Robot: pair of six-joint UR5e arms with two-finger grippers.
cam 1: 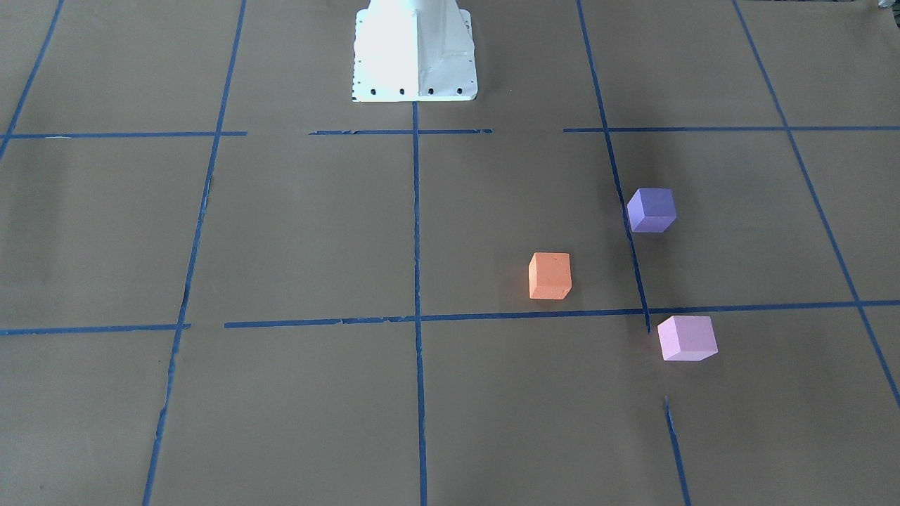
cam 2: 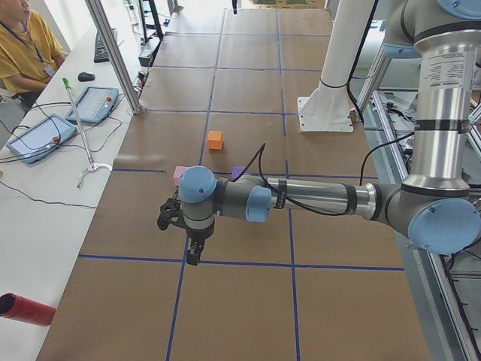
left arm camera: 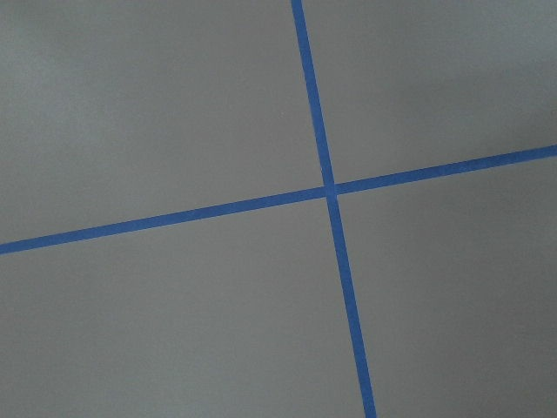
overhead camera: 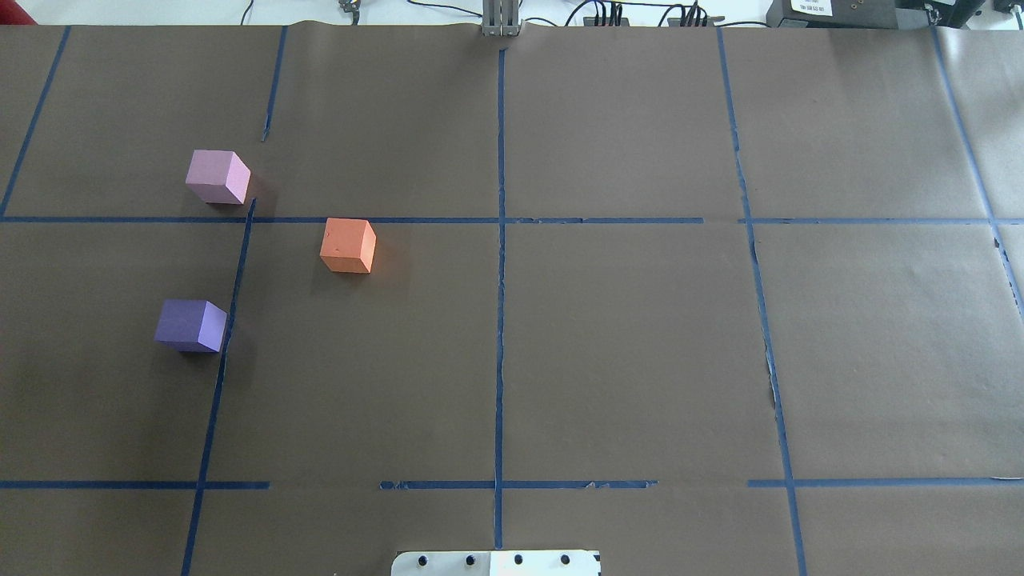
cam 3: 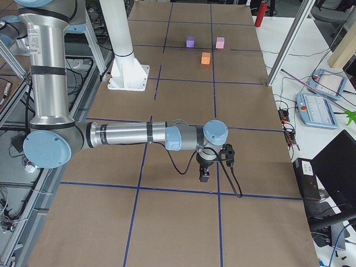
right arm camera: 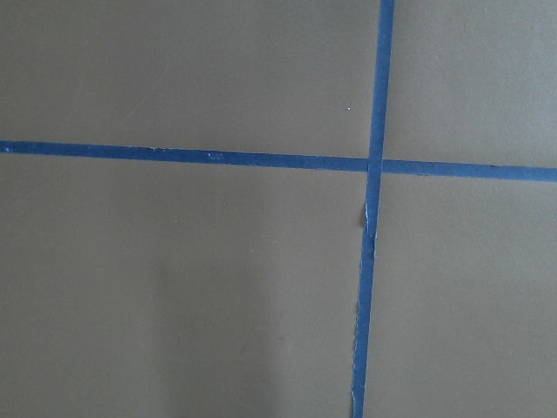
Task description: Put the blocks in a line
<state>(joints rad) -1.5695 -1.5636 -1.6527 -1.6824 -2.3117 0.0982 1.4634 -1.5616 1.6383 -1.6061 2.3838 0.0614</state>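
Three blocks lie apart on the brown table, on my left side. The orange block [cam 1: 550, 275] [overhead camera: 348, 246] is nearest the table's middle. The dark purple block [cam 1: 652, 209] [overhead camera: 192, 325] is nearer my base. The pale pink block [cam 1: 687, 337] [overhead camera: 218, 177] is farther out. My left gripper [cam 2: 193, 256] shows only in the exterior left view, pointing down over the table end, well short of the blocks; I cannot tell if it is open or shut. My right gripper [cam 3: 204, 177] shows only in the exterior right view, far from the blocks; I cannot tell its state either.
Blue tape lines [overhead camera: 500, 264] divide the brown paper into squares. The white robot base [cam 1: 415, 53] stands at the table's near edge. An operator [cam 2: 22, 45] sits by a side table with tablets [cam 2: 92, 104]. A red cylinder [cam 2: 26, 308] lies off the table's left end.
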